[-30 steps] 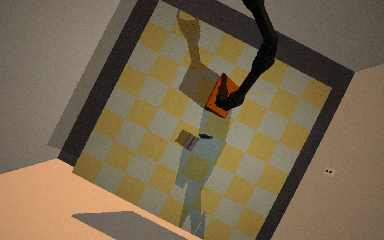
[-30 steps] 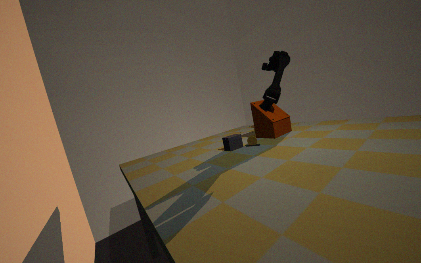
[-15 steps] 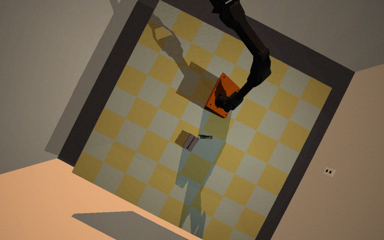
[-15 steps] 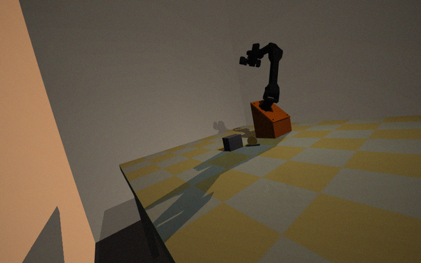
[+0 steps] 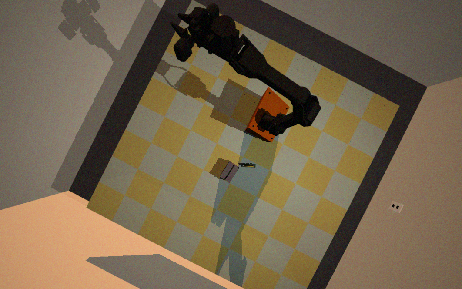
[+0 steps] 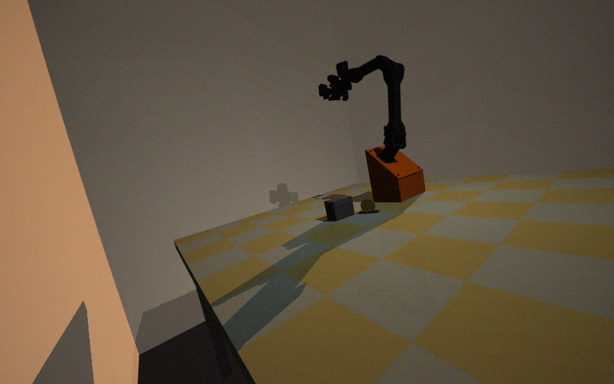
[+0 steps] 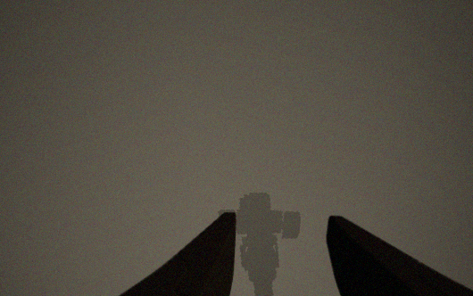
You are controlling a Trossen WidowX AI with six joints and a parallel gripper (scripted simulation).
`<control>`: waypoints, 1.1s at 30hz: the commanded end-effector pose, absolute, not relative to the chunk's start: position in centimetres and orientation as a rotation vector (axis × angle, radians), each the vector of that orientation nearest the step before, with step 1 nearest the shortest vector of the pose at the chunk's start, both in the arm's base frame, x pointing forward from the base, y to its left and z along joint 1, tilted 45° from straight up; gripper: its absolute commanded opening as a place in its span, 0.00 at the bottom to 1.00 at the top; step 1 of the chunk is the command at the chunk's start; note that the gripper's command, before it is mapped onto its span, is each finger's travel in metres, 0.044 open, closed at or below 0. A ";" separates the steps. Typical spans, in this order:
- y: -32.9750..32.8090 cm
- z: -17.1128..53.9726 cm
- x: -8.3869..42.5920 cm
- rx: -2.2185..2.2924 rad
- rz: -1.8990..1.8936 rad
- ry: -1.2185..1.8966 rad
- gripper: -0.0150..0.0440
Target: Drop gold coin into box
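- Three views, taken in turn. Top view: arm (image 5: pixel 272 78) reaches from the orange base (image 5: pixel 269 114) toward the far-left corner of the checkered table (image 5: pixel 306 204); gripper (image 5: pixel 177 21) sits over the table's dark border, fingers pointing left. Grey box (image 5: pixel 229 171) lies near the table's middle, slot visible as a dark line along its lid. Coin (image 5: pixel 247 165) shows only as a thin gold sliver, edge-on in the dark-green holder (image 5: pixel 246 165), just right of the box and apart from it.
- Exterior view: shows height, which the top view cannot. Gripper (image 6: pixel 326 90) is raised high above the table (image 6: pixel 452 253), well apart from the box (image 6: pixel 339 207) and from the coin (image 6: pixel 367 205). Coin reads here as a round disc standing upright; holder (image 6: pixel 367 211) is a dark strip under it. Slot not visible from this side.
- Wrist view: only the two dark fingers against a plain grey wall (image 7: pixel 223 89), with the gripper's own shadow between them. Fingers partly apart, nothing between them; gripper (image 7: pixel 281 218) holds nothing. No coin, box or table here.
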State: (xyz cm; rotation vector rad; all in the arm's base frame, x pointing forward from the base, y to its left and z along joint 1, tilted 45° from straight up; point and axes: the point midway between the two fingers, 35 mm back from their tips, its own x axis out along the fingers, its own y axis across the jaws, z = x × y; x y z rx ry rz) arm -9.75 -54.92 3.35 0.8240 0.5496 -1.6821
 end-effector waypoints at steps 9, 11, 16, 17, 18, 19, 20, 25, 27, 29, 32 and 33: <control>-47.6 1.4 10.0 1.010 -1.250 0.665 0.53; -45.6 1.1 12.8 1.041 -1.181 0.694 0.53; -39.8 0.6 19.1 1.117 -1.012 0.777 0.53; -38.5 0.5 20.2 1.133 -0.980 0.795 0.53; -37.1 0.4 21.3 1.148 -0.948 0.814 0.53; -35.7 0.3 22.3 1.164 -0.916 0.835 0.53; -34.3 0.2 23.2 1.179 -0.885 0.856 0.53; -26.6 -0.1 27.0 1.252 -0.734 0.976 0.53; -23.4 -0.1 28.1 1.285 -0.674 1.032 0.53; -20.0 -0.2 28.9 1.316 -0.616 1.092 0.53; -14.9 -0.1 29.5 1.360 -0.535 1.191 0.53; -13.2 -0.1 29.6 1.373 -0.510 1.226 0.53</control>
